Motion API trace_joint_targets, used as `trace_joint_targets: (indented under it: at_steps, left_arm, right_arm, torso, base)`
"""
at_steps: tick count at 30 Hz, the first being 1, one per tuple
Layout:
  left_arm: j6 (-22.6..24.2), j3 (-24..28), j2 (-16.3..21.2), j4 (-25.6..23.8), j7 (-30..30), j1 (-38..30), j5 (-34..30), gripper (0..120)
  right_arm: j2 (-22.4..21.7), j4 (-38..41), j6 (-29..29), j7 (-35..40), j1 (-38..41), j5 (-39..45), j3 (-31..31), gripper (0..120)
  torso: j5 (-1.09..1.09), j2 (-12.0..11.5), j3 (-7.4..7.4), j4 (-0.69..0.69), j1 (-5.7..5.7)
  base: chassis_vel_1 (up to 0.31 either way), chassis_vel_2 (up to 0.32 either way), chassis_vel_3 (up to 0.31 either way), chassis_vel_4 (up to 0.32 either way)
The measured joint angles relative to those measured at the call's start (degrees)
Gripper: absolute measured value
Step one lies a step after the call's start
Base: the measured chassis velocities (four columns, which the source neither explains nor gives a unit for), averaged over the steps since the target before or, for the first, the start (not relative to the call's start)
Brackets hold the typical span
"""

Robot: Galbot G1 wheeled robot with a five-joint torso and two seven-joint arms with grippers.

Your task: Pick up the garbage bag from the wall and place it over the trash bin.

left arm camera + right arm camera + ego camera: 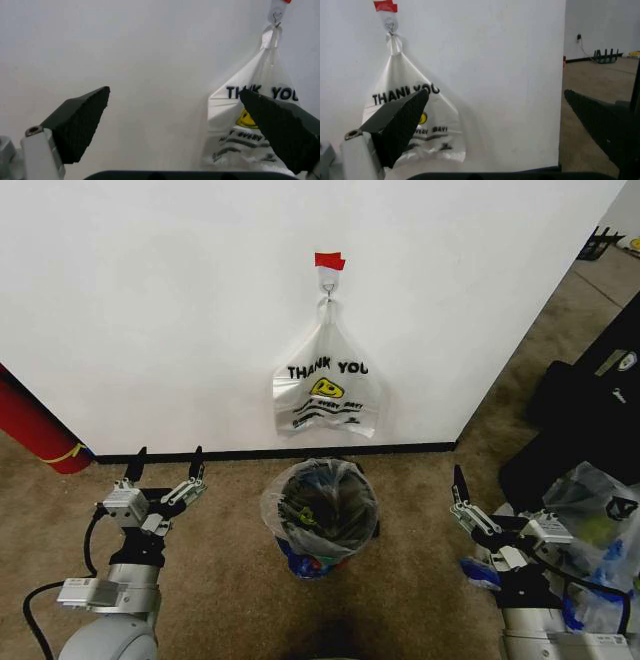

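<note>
You faced a plain white wall (150, 300) with a black baseboard (230, 453); brown carpet (230, 570) covered the floor, and a red cylinder (35, 430) leaned at left.

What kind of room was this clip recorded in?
Probably a lab or office-type test space, not a home: a bare white wall with a taped hook holding a bag, brown carpet, and a lined bin staged below it.

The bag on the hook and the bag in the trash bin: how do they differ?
The bag on the hook hangs flat against the wall, white with black THANK YOU lettering. The bag in the trash bin is spread open over the rim, translucent with blue patches. Both are thin plastic with a yellow mark.
</note>
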Motion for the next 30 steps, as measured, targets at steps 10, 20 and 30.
trace_joint_targets:
  at_steps: [10, 20, 30]
  left_arm:
    - [0.0, 0.0, 0.0, 0.0, 0.0, 0.0, 0.0, 100]
    - [0.0, 0.0, 0.0, 0.0, 0.0, 0.0, 0.0, 100]
    - [0.0, 0.0, 0.0, 0.0, 0.0, 0.0, 0.0, 100]
  right_arm:
    - [0.0, 0.0, 0.0, 0.0, 0.0, 0.0, 0.0, 100]
    - [0.0, 0.0, 0.0, 0.0, 0.0, 0.0, 0.0, 100]
    - [0.0, 0.0, 0.0, 0.0, 0.0, 0.0, 0.0, 100]
  torso:
    - [0.00, 0.0, 0.00, 0.00, 0.00]
    - [0.00, 0.0, 0.00, 0.00, 0.00]
    - [0.00, 0.0, 0.00, 0.00, 0.00]
  base:
    - [0.000, 0.000, 0.000, 0.000]
    - [0.000, 0.000, 0.000, 0.000]
    - [0.000, 0.000, 0.000, 0.000]
